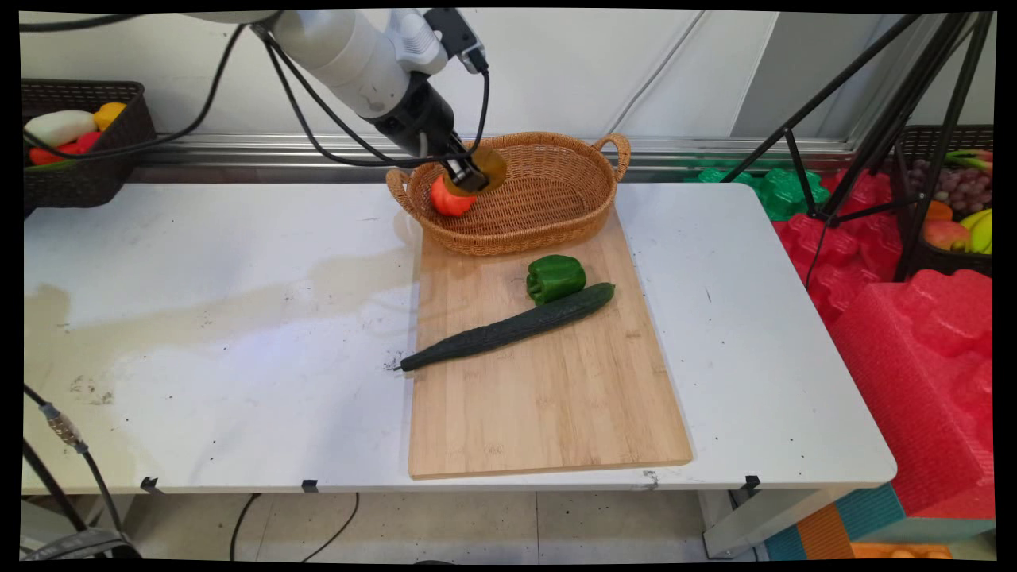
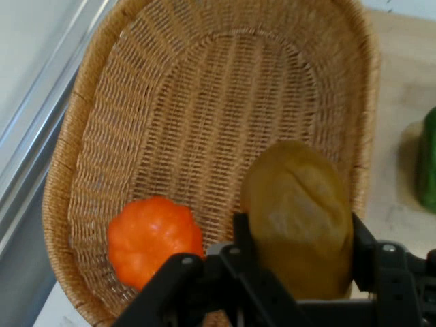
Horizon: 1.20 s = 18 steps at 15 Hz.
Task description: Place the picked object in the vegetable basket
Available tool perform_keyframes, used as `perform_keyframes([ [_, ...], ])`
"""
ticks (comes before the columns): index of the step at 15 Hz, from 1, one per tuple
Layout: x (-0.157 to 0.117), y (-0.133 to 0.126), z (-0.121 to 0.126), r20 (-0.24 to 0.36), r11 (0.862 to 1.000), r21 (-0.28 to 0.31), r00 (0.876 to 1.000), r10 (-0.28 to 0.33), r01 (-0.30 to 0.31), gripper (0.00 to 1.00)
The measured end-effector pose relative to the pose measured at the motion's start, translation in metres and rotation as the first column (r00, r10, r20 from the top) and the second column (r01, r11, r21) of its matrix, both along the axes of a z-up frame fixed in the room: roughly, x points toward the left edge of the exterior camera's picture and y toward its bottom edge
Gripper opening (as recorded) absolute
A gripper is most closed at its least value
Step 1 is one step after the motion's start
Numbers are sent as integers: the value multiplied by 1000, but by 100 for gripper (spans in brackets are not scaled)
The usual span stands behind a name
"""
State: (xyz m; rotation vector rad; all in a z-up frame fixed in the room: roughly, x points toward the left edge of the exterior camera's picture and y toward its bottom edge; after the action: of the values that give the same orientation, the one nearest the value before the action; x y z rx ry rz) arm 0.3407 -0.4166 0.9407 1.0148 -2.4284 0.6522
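A brownish-yellow, potato-like object [image 2: 300, 218] sits between the fingers of the gripper [image 1: 469, 176], which is closed onto it from both sides, the jaws parted only by the object's own width; in the hand view the object fills the space between the two black fingers [image 2: 242, 235], and its upper end stands free of them. The held object hangs over the left end of the wicker basket [image 1: 556, 218], inside the rim and above the woven floor; whether it touches the floor cannot be told. Just beside it, lower in the basket, lies an orange pumpkin-shaped piece [image 2: 153, 238], resting against the basket's near-left wall, apart from the fingers. As a judgement only, the arm appears to be at the basket with a load in hand, so any move from here would have to mind the orange piece close by and the rim at the left handle. The basket stands on the far end of a wooden cutting board [image 1: 548, 397]; nearer on the board lie a green bell pepper [image 1: 555, 277] and a long dark cucumber [image 1: 508, 326], touching one another, well clear of the gripper; the board lies on the white table [image 1: 199, 318].
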Motion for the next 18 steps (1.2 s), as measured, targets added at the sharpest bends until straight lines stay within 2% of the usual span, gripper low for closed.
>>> perform_keyframes([
  [10, 3, -67, -64, 18, 996, 81, 999, -37, 35, 0],
  [18, 4, -98, -100, 16, 992, 118, 999, -50, 48, 0],
])
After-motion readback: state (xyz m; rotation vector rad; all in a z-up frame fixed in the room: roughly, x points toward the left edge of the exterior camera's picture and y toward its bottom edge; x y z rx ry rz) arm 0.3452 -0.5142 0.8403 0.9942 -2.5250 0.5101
